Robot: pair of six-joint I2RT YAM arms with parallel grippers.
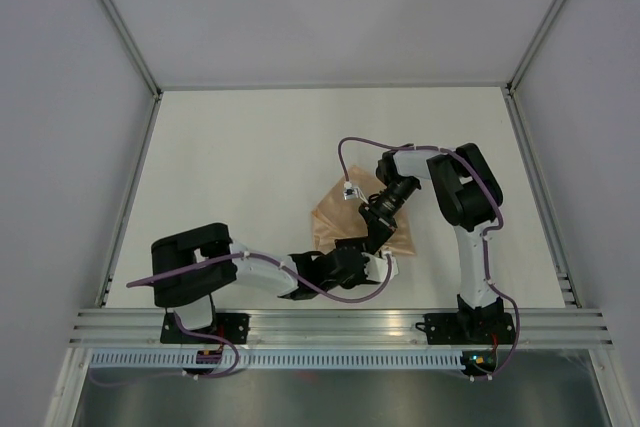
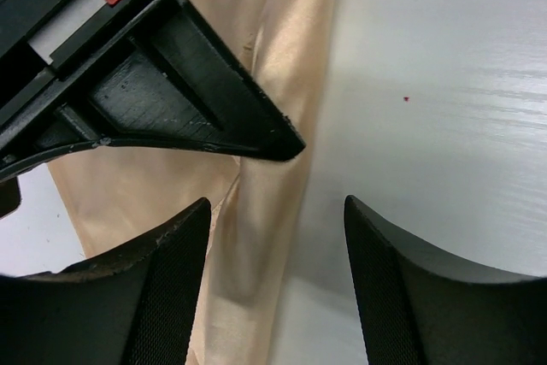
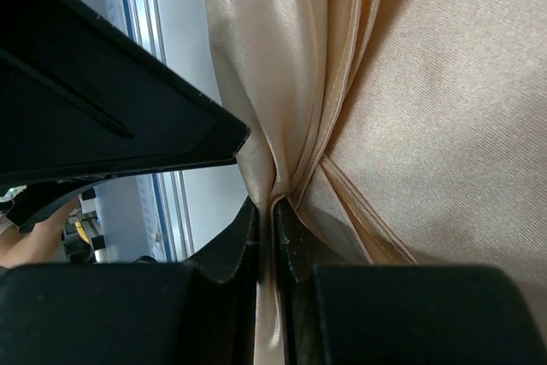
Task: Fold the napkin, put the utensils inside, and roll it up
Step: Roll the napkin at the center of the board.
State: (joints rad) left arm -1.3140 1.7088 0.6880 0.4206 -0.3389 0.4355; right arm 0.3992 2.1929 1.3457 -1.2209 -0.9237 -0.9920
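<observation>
The right gripper [image 3: 273, 211] is clenched on a gathered ridge of the napkin [image 3: 427, 108]. The cloth is pinched between its fingertips, and folds fan away from the grip. The left gripper [image 2: 278, 211] is spread wide and grasps nothing. Its jaws are set astride an edge of the napkin, with one finger [image 2: 162, 288] over cloth and the other [image 2: 410, 297] over bare table [image 2: 444, 126]. Whether the cloth is touched by them cannot be told. The two grippers are placed close together, the right one just beyond the left, at the near side of the napkin.

From above, the napkin is seen crumpled and partly folded, right of the table's middle and towards its near side. Wide bare table is left open to the left and on the far side. Room is tighter near, where the rail [image 1: 340, 325] runs just behind the left gripper. It is also tighter on the right, where the right arm [image 1: 465, 207] stands beside the cloth.
</observation>
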